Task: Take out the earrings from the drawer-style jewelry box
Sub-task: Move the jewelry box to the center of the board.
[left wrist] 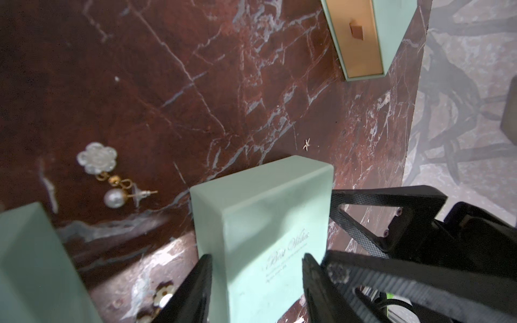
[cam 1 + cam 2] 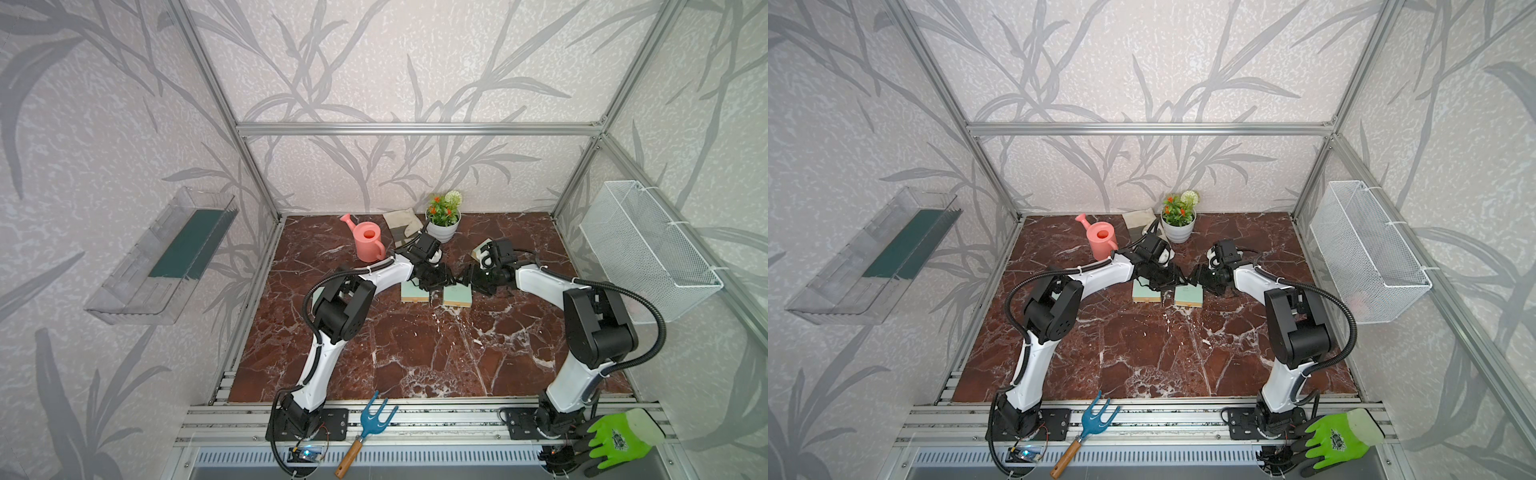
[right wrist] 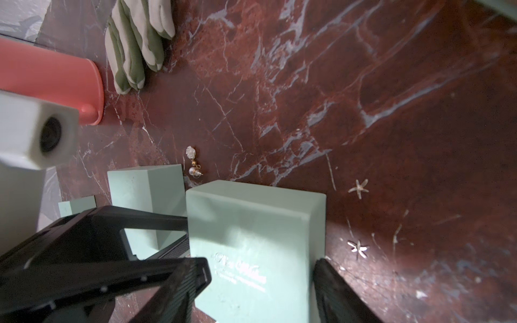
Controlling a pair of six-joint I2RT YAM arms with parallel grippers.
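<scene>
Where the two arms meet, a matte mint box [image 3: 251, 223], square-edged with faint script on its lid, sits on the marble [image 3: 391, 84]. The right gripper [image 3: 262, 263] straddles it, ribbed black fingers [image 3: 335, 290] wide apart along its sides; whether they pinch it I cannot tell. The left gripper [image 1: 256, 255] has its fingers half spread astride the box, perhaps clasping it. The earrings [image 1: 113, 179] lie out on the stone beside the box: a frosted flower, gold links and a round pearl, with two thin pale star studs [image 3: 358, 188] nearby. A second box [image 3: 145, 193] stands close. The slab is glossy red-brown with white veins, inside an aluminium frame [image 2: 415, 129] with leaf-patterned walls [image 2: 374, 62].
</scene>
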